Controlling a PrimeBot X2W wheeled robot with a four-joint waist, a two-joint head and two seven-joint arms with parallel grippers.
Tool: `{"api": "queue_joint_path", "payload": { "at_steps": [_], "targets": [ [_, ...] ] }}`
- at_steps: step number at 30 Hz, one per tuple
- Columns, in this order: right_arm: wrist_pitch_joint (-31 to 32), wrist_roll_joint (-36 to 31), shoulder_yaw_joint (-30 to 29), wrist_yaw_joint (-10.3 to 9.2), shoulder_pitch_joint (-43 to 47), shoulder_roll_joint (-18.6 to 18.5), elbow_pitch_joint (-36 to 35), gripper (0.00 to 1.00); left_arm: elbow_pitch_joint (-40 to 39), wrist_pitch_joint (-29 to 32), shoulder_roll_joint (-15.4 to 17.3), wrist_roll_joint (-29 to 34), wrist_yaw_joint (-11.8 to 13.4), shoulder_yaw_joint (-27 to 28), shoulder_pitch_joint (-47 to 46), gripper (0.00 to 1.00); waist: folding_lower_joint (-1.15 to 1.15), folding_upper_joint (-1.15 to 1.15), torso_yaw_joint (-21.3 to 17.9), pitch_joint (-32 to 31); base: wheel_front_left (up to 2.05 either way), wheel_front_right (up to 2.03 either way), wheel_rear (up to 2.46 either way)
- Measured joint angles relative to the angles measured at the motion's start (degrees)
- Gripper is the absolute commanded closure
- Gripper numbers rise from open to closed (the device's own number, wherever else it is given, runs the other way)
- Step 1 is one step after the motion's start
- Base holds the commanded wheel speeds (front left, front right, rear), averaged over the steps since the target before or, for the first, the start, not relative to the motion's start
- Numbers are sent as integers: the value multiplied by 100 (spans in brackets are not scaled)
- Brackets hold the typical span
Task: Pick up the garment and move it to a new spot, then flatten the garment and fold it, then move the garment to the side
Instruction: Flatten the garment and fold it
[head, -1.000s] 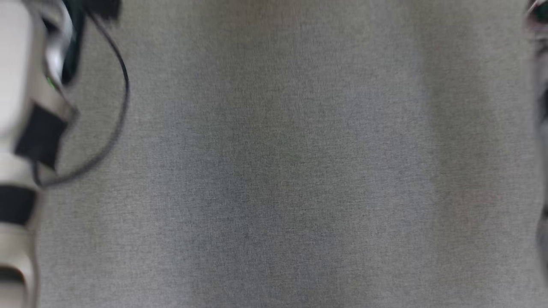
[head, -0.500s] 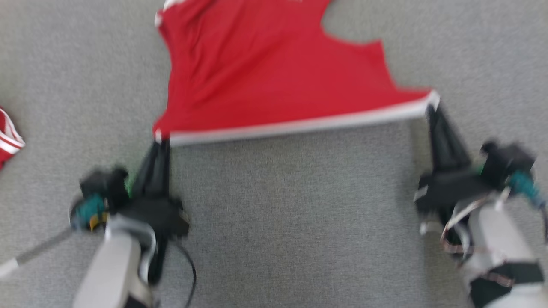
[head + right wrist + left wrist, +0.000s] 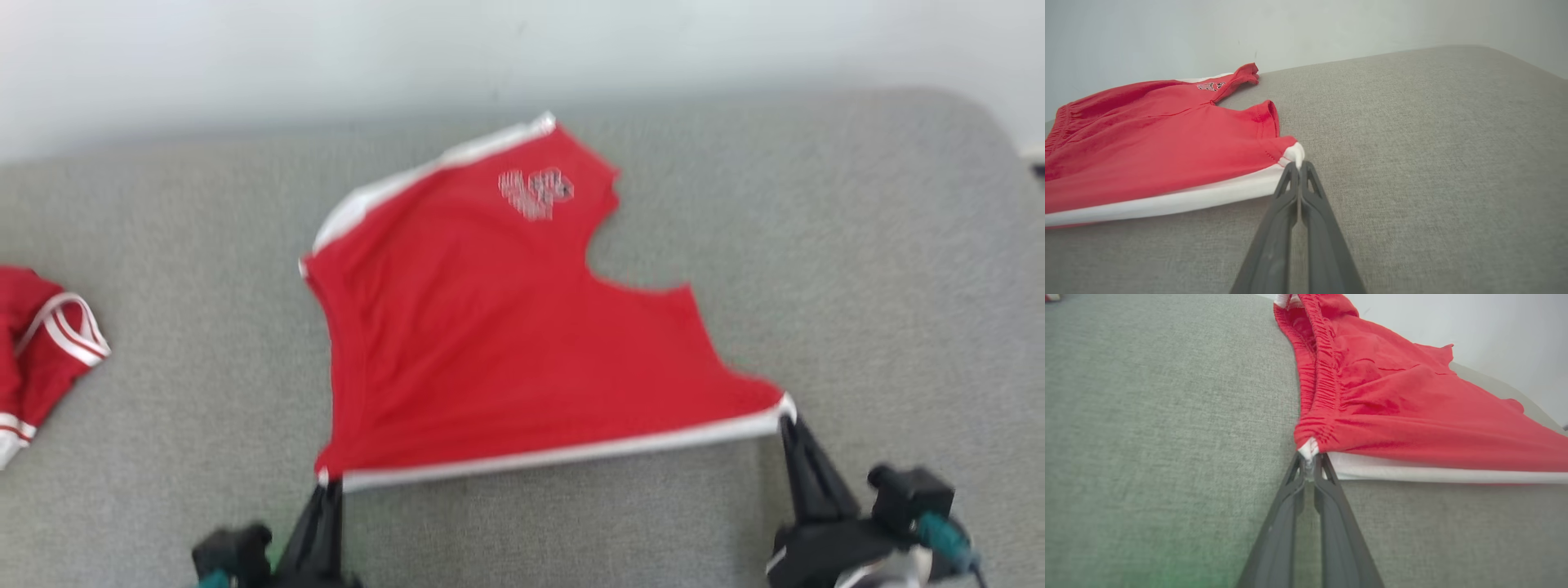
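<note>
The red shorts [image 3: 506,343] lie spread on a grey upholstered surface [image 3: 857,286], just beside a pale wall [image 3: 326,57] at the far edge. The white side stripe [image 3: 571,453] forms the near edge and is drawn straight between the two grippers. The elastic waistband [image 3: 1323,375] runs away from the left gripper [image 3: 1309,457]. Its fingers are closed tight on the white corner where waistband and stripe meet. The right gripper [image 3: 1298,165] has its fingers pressed together on the white corner at the leg hem.

Compared with half a second earlier, the head camera has tilted up: the whole garment and the wall are now in frame, where the far part of the shorts was then cut off. Both grippers keep the same corners.

A small white and dark printed emblem [image 3: 536,192] sits near the far leg hem; its writing is too blurred to read. A second red garment with white bands [image 3: 45,351] lies crumpled well apart at the left
</note>
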Motion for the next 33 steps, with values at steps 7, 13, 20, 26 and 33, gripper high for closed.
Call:
{"api": "queue_joint_path", "payload": {
  "at_steps": [7, 13, 20, 26, 33],
  "targets": [
    [0, -74, 16, 0, 548, 137, 66, 100, -27, 0, 15, -249, 0, -51, 675, 100, 0, -1, -72, -563, 0, 0, 0],
    [1, -90, 8, 0, 968, 218, 69, 100, -162, 0, 16, -328, 0, -65, 1149, 100, 0, -1, -138, -984, 0, 0, 0],
    [0, -99, -48, 0, 1326, 241, 36, 100, -194, 0, 8, -345, 0, -198, 1558, 100, 1, 0, -177, -1269, 0, 0, 0],
    [-1, -93, -148, -7, 1322, 226, -227, 100, -398, 0, 43, -377, 11, -412, 1562, 100, 2, 0, -104, -1257, 0, 0, 0],
    [-2, -89, -90, -26, 575, 26, -403, 100, -802, -1, 100, -404, 26, -576, 1050, 100, 3, 1, 82, -1031, 0, 0, 0]
  ]
}}
